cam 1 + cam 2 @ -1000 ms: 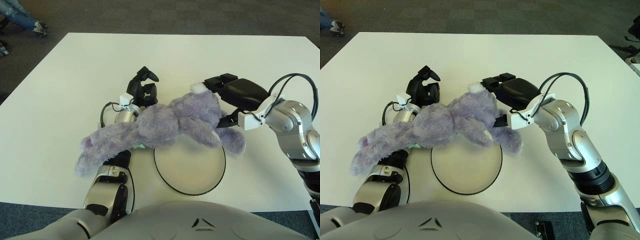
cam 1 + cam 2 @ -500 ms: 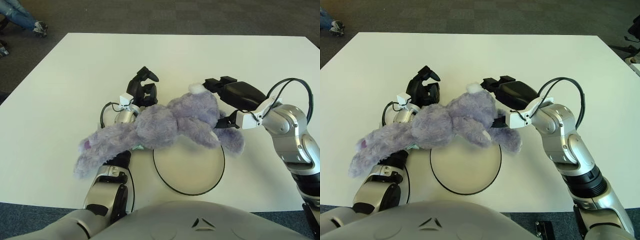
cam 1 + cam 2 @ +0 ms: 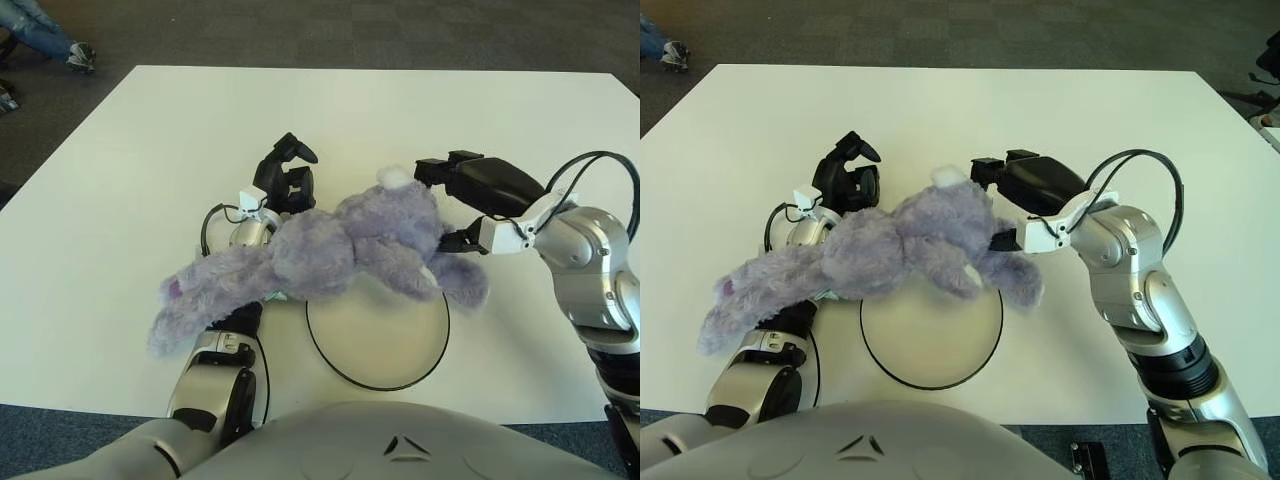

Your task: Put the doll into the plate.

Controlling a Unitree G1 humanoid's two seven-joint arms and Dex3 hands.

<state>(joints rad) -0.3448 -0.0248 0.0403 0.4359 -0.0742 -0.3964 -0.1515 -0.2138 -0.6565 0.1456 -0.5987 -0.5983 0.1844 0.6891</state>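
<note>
Left hand [image 3: 284, 178]: black fingers curled loosely at the far side of the doll [image 3: 320, 255], one finger raised free above it; whether they pinch the plush cannot be told. The forearm runs under the doll's body, mostly hidden.

Right hand [image 3: 462, 178]: fingers extended together at the doll's far right, beside its white tuft; contact unclear.

Doll: shaggy lavender plush, limp, long. Its right part overhangs the plate's [image 3: 400, 383] far rim; its left end trails off the plate over the white table [image 3: 140, 140]. Plate: flat, round, pale, thin dark edge.

The right hand [image 3: 452, 172] has drawn slightly rightward from the doll [image 3: 320, 250], its fingers [image 3: 436, 166] now closing.
</note>
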